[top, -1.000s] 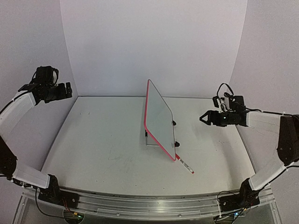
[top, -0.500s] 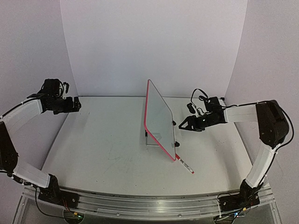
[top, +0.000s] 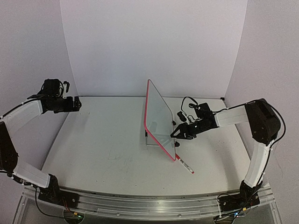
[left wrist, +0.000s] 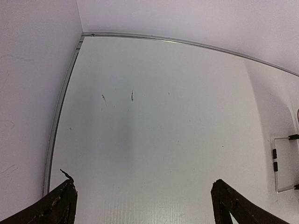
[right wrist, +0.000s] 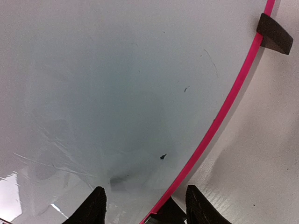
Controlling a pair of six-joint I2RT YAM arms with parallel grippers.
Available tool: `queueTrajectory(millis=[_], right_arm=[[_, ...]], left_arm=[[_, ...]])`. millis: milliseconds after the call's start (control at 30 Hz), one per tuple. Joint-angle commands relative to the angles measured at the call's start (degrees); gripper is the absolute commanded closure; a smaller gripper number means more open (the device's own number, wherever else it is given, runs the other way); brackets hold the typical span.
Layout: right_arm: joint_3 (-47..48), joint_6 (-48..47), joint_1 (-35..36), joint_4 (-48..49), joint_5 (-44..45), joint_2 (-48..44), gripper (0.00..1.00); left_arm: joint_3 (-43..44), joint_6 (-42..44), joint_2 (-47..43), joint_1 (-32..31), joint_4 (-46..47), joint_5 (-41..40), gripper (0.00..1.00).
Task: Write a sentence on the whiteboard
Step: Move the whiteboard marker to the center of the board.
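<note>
The whiteboard [top: 159, 119] stands tilted on its black clip feet [right wrist: 275, 35] mid-table, its red-pink rim [right wrist: 233, 88] curving through the right wrist view. Its white face [right wrist: 117, 84] shows only small dark specks; the sentence is not in view. My right gripper [top: 175, 134] is at the board's lower right edge. Its fingers stand apart, one over the face and one [right wrist: 201, 205] over the table, with the rim between them [right wrist: 147, 198]. My left gripper [top: 77, 103] hovers open over the far left of the table, holding nothing [left wrist: 144, 184].
A thin red-capped marker [top: 186, 165] lies on the table just past the board's near corner. A pale wire frame [left wrist: 280, 163] lies on the table by the board's base. White walls close in the table at the back and on both sides.
My right arm swung in from the right to the board's lower edge, its jaws narrowing on the way. My left gripper shifted a little inward a second ago, then held still.
</note>
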Motion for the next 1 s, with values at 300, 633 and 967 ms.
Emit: queueTrajectory(millis=[300,633,967], right_arm=[[-8.6,3.8,2.6,5.5,-1.9,-2.2,0.52],[-11.2,6.0,7.8,8.4,0.2,-4.1,0.55],[-11.5,4.5,12.1,8.6,10.7,-8.5,0.54]], left_arm=[[0.1,0.6,0.5,0.2,2.1,0.1,0.01],[0.4,0.5,2.0,0.2,2.2,0.6,0.0],[0.3,1.0,2.3,0.2,1.9,-0.6,0.0]])
